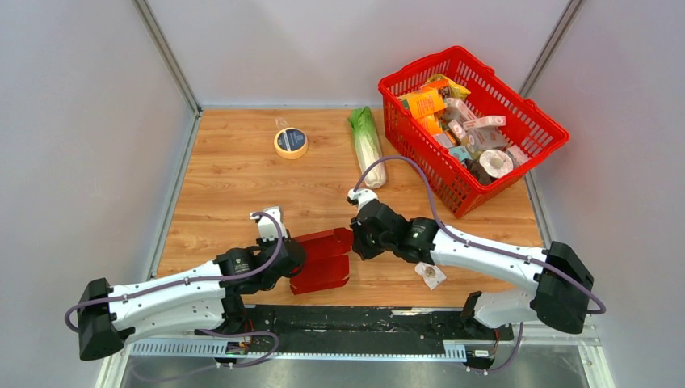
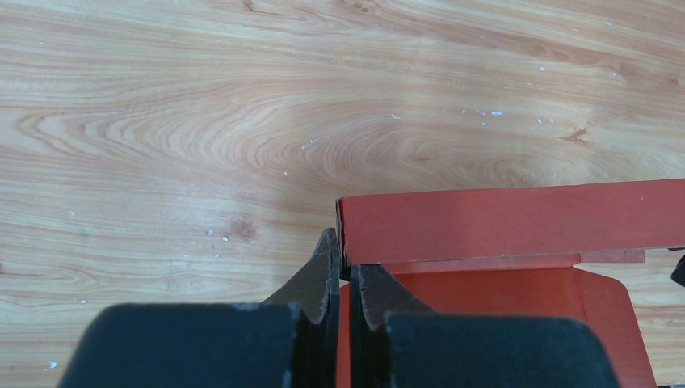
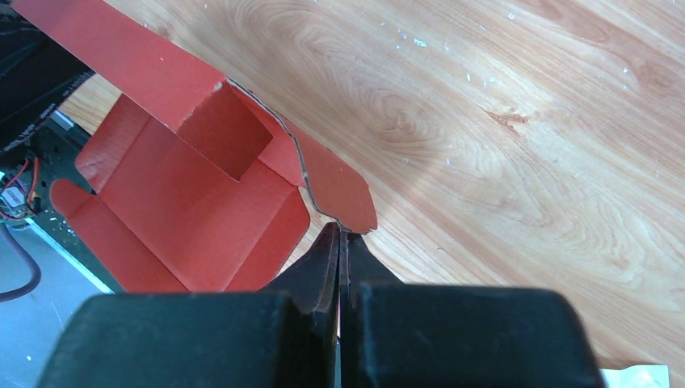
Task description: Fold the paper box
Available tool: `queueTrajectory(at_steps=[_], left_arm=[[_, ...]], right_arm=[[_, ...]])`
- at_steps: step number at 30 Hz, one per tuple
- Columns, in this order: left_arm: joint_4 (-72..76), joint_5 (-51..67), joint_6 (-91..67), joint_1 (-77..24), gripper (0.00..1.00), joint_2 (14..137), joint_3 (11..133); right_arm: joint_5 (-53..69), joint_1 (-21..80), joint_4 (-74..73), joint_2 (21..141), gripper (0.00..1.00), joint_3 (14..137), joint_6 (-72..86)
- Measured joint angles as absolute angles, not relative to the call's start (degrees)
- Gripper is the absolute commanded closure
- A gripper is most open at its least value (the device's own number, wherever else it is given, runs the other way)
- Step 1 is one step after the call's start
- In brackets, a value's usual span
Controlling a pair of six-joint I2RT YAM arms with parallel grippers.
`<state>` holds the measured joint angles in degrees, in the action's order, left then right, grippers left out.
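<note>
**Top external view: 2 grippers closed on a half-formed box at the near table edge**

The small dark-red thin-cardboard paper box (image 1: 323,260) lies opened out between the arms, 1 long wall raised, close to the near edge of the light wooden table (image 1: 234,174).

The left gripper (image 2: 346,271) is closed to a sliver on the box's left end. The right gripper (image 3: 339,236) is closed to a hairline, apparently pinching a side flap's tip.

Handling, as judged: light, thin card, stiff only along its creases and easily buckled or torn. Hold walls close to the fold lines, not flap tips.

Clearance: the black base rail (image 1: 363,319) crowds the near side. Open wood lies beyond the box, and the red plastic mesh basket (image 1: 533,121) is well apart.
</note>
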<state>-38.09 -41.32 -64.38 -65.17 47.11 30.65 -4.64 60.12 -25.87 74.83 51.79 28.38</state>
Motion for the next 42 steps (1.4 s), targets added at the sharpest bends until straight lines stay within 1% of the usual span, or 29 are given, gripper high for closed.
queueTrajectory(at_steps=[16,25,39,41,42], left_arm=[[-38.81,-41.67,-65.21,-65.17,1.0,45.93,30.65],[-38.81,-41.63,-65.56,-65.17,1.0,45.89,30.65],[-38.44,-40.8,-65.63,-65.17,1.0,44.62,28.99],[-38.28,-40.77,-65.69,-65.17,1.0,44.64,28.67],[-38.11,-40.75,-65.71,-65.17,1.0,44.71,28.49]], right_arm=[[-10.55,63.35,-25.28,79.33,1.0,51.79,28.23],[-10.7,63.99,-22.76,79.96,1.0,53.1,28.71],[-8.95,64.82,-19.22,84.14,1.0,54.72,28.56],[-8.49,64.82,-19.68,83.59,0.98,54.7,27.75],[-8.34,64.82,-20.08,82.87,0.91,54.5,26.89]])
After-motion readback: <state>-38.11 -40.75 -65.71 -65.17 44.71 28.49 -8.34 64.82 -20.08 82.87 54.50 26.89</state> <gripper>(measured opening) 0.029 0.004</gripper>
